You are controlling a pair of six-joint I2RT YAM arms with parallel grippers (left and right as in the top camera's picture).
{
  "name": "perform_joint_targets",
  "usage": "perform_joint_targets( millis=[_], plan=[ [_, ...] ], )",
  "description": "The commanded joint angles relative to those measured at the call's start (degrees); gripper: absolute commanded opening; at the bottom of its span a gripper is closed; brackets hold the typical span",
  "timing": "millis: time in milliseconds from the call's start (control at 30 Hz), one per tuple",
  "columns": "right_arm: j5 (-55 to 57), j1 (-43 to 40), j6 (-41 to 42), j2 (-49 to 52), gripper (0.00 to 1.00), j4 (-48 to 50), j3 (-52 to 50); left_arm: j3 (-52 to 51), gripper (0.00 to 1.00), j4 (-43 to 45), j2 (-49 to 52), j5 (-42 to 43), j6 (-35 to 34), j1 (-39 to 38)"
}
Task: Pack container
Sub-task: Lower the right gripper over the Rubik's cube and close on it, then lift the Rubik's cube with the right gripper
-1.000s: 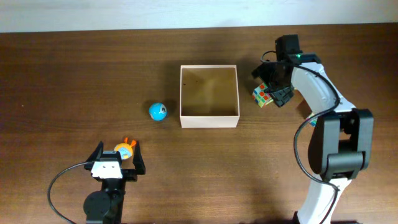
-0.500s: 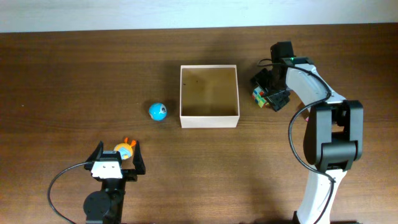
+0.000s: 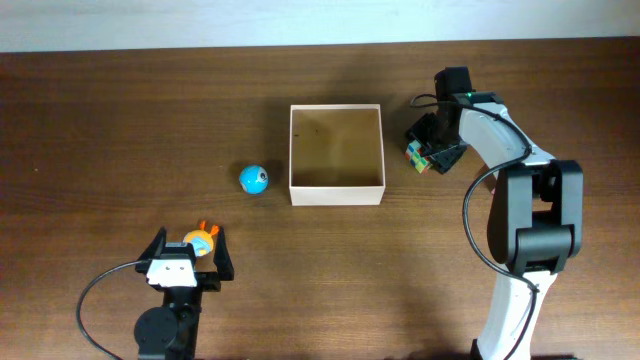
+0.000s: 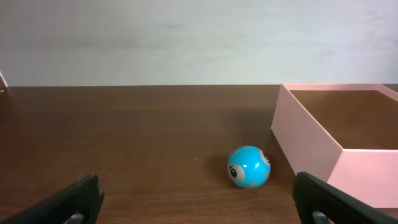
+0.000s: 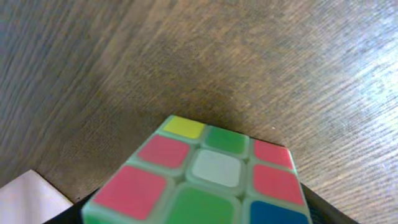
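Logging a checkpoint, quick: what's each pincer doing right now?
Left pincer: open, empty.
Right pincer: around the cube; whether it grips cannot be told.

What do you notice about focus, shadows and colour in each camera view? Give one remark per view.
Overhead: sharp, evenly lit, soft shade inside the container. Left wrist: ball crisp, container's white walls tinted pink. Right wrist: cube at the lower middle of the frame, table at upper left blurred, dark shadow beside the cube.

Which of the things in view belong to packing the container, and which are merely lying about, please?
Job: container; likely contents: puzzle cube, blue ball, orange toy.
Merely there: wooden table; pale wall.
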Motion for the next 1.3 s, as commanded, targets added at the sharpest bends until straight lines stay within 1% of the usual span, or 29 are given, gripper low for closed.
perform_joint_targets(
  millis=[0,67,133,200,267,567,633,867,1133,1167,1200,1267],
  plan=[
    [0.35,-0.17,-6.32,1.18,0.69,0.04,0.79,-0.17,0.99,-0.2,-0.48,0.81,0.87,-0.02],
    [0.35,-0.17,-8.44,1.18,0.67,0.04,0.79,-0.17,0.99,-0.2,-0.48,0.81,0.87,-0.02],
    [0.33,-0.17,-9.86,1.18,0.64,0.07,0.79,-0.17,0.99,-0.2,-0.48,0.81,0.87,-0.02],
    [1.2,-0.17,-10.03,1.18,0.62,-0.2,0.79,-0.17,0.99,-0.2,-0.48,0.81,0.87,-0.02],
    [1.29,-0.17,-12.31,1.18,0.61,-0.09,0.79,-0.17,0.99,-0.2,-0.48,0.81,0.87,-0.02],
    [1.4,-0.17,-31.32,1.18,0.62,-0.09,0.81,-0.17,0.99,-0.2,-0.48,0.81,0.87,-0.02],
    [1.42,-0.17,-34.32,1.16,0.62,-0.52,0.85,-0.17,0.99,-0.2,-0.48,0.81,0.87,-0.02],
    [1.36,-0.15,-36.57,1.14,0.62,-4.2,4.72,-0.17,0.99,-0.2,-0.48,0.81,0.87,-0.02],
    [1.42,-0.17,-42.8,1.14,0.62,-14.82,16.11,-0.17,0.99,-0.2,-0.48,0.81,0.87,-0.02],
    [1.53,-0.17,-42.88,1.14,0.63,-15.21,16.35,-0.17,0.99,-0.2,-0.48,0.81,0.87,-0.02],
    [1.64,-0.17,-43.04,1.14,0.67,-15.52,16.37,-0.17,0.99,-0.17,-0.48,0.81,0.87,-0.02],
    [1.68,-0.17,-44.02,1.16,0.69,-16.2,16.26,-0.17,0.99,-0.2,-0.48,0.81,0.87,-0.02]
  ],
)
